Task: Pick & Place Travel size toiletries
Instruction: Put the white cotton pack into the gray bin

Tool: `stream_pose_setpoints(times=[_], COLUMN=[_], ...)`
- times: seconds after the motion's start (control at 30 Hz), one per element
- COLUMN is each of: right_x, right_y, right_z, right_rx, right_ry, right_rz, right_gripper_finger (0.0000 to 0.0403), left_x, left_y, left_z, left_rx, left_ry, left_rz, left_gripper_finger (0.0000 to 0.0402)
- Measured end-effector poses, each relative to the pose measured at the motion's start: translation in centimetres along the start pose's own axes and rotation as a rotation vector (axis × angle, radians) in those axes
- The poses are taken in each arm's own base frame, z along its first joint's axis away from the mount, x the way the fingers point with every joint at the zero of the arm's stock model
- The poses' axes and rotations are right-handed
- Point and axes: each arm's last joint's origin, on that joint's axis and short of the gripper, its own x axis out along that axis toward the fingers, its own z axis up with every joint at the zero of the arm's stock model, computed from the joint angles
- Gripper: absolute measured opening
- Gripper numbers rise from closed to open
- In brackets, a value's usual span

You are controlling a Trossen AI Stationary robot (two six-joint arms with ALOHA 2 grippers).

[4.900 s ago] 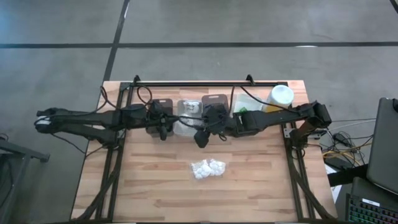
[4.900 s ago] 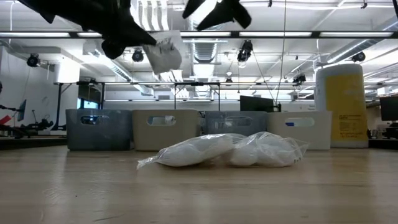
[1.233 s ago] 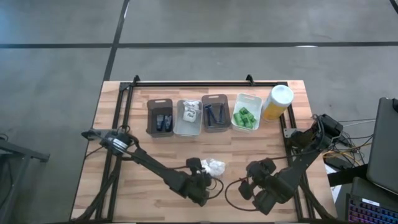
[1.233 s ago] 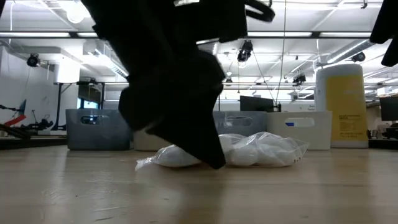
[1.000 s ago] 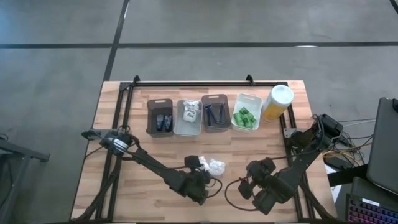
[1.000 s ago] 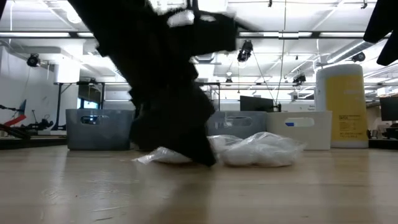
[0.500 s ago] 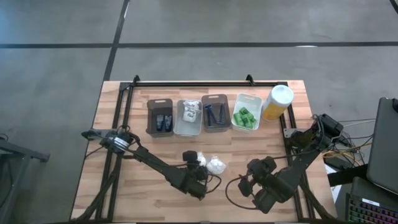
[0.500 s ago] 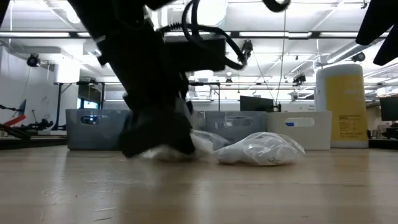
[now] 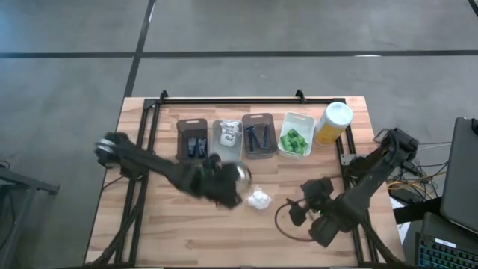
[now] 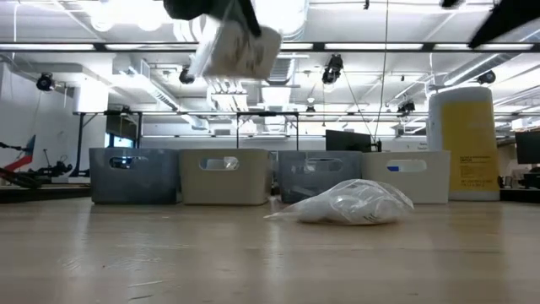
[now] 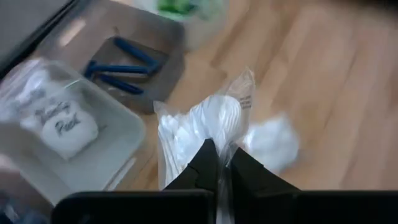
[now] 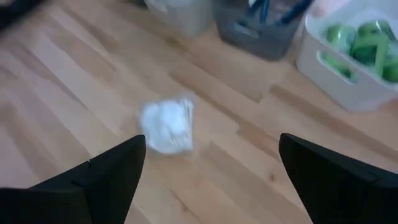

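Beside lone sachet point(image 9: 259, 199), four bins point(image 9: 227, 142).

Bright, even light falls from long ceiling strips point(image 10: 354, 47) overhead, which glare white in the low view. The wooden table point(image 9: 187, 224) shows only faint, soft shadows. The left arm point(image 9: 160, 170) smears with motion in the high view, and the white sachet point(image 10: 238, 49) it carries is blurred too (its print is unreadable). Both wrist views are soft: the bins point(image 11: 93, 134) and the sachet on the table point(image 12: 166, 126) swim out of focus, while the left gripper's fingers point(image 11: 205, 165) stay fairly crisp.
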Motion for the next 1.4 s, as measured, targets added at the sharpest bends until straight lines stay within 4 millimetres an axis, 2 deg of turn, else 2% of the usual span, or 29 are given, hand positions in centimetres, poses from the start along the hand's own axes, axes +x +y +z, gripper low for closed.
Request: stream_pose_setpoints(times=[0.2,0.27,0.37,0.5,0.67,0.77,1.0,1.2,1.4], right_x=[-1.7,-2.2,-2.9,-2.9,-1.9,-1.0,2.1,3.5,5.4], right_y=[-1.9,-2.2,-2.1,-1.8,-2.5,-2.3,-1.0,0.5,2.4], right_z=[4.1,5.1,6.5,8.2,9.7,10.1,11.2,12.5,13.1], right_rx=[0.035,0.002,-0.072,-0.114,-0.132,-0.182,-0.241,-0.350,-0.416], right_ry=[-0.025,-0.051,-0.107,-0.184,-0.245,-0.241,-0.215,-0.200,-0.116], right_rz=[0.166,0.269,0.447,0.621,0.591,0.580,0.590,0.633,0.691], right_gripper_finger=[0.0363,0.0363,0.0363,0.0363,0.0363,0.0363,0.0363,0.0363,0.0363], left_x=[-4.0,-4.5,-4.2,-3.6,-2.2,-1.3,-0.2,0.9,1.0], left_y=[6.0,7.3,8.2,7.8,6.9,6.5,6.0,5.7,5.7], left_z=[4.9,5.8,5.8,5.8,4.9,4.3,4.2,4.0,3.9], left_rx=[-0.381,-0.455,-0.514,-0.582,-0.566,-0.542,-0.478,-0.440,-0.384], left_ry=[-0.073,-0.071,-0.020,-0.035,0.086,0.164,0.204,0.259,0.251], left_rz=[-0.290,-0.423,-0.550,-0.695,-0.863,-0.891,-0.973,-1.011,-1.031], left_gripper_finger=[0.0015,0.0015,0.0015,0.0017,0.0017,0.0018,0.0018,0.0019,0.0019])
